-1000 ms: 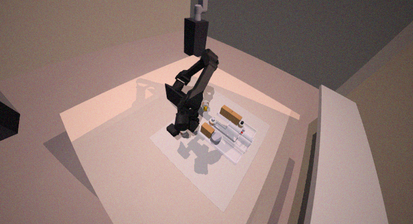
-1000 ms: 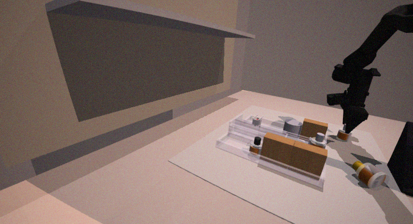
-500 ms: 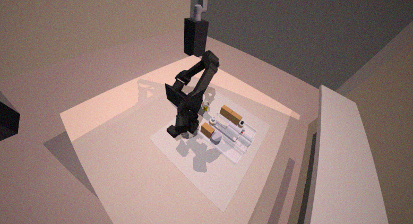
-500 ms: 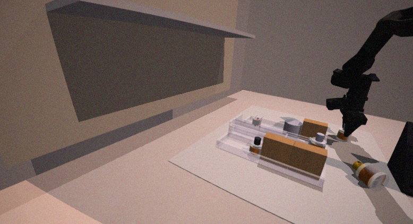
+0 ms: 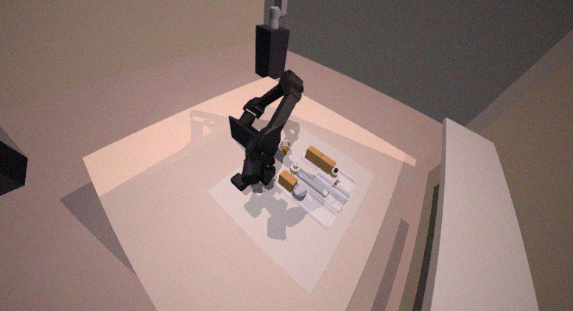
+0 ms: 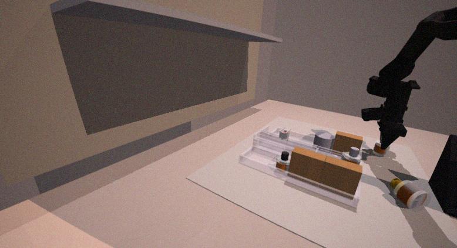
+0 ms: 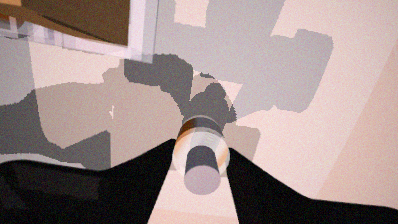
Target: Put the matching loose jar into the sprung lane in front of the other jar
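Observation:
A jar with a light grey cap and an orange-brown label band [image 6: 379, 149] [image 7: 201, 159] stands upright on the pale mat. My gripper [image 6: 383, 145] [image 7: 200, 148] is shut on it, with one finger at each side and the cap between and in front of them in the wrist view. The clear lane rack [image 5: 329, 222] [image 6: 242, 160] [image 7: 143, 30] lies beside it. In the rack's middle lane stands another grey-capped jar [image 5: 294, 168] [image 6: 351, 156], between the brown blocks. The pusher plate behind it is hard to make out.
A yellow-capped jar [image 5: 285, 144] [image 6: 410, 194] lies on its side on the mat. The outer lanes hold brown blocks [image 5: 287, 180] [image 6: 322, 169], a grey cylinder [image 5: 299, 191] [image 6: 323, 140] and a black-capped jar [image 5: 334, 172] [image 6: 282, 163]. A red-marked piece [image 5: 335, 183] [image 6: 284, 133] is at the rack's far end.

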{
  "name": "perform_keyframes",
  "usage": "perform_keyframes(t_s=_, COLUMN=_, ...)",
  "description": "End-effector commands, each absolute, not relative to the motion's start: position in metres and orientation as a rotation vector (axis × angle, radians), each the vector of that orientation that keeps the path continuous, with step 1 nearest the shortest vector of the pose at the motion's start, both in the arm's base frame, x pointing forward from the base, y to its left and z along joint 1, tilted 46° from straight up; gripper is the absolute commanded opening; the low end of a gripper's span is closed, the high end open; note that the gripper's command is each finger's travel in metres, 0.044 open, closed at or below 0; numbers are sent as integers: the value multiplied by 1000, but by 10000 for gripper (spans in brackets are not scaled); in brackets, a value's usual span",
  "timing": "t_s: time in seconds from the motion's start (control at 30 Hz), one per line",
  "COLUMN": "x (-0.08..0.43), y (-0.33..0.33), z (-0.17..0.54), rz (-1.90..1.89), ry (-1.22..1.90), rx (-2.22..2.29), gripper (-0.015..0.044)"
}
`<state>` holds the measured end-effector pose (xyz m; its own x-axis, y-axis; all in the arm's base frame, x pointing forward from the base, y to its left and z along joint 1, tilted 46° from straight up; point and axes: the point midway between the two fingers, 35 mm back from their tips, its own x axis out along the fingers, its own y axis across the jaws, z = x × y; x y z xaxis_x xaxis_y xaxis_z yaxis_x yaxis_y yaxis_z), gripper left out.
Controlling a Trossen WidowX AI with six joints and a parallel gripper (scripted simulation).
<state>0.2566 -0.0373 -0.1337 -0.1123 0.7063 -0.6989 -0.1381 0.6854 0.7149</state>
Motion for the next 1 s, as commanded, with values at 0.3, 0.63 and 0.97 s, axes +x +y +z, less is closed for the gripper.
perform_keyframes(t_s=0.3, x=275, y=-96, z=-85, rz=756, ry=1522, rx=475, gripper=0)
perform_keyframes(t_s=0.63, x=277, y=-109, z=-68, rz=759, ry=1523, rx=478, gripper=0)
perform_keyframes(t_s=0.97, x=291, y=-58, z=-36, rz=737, ry=1528, rx=474, gripper=0)
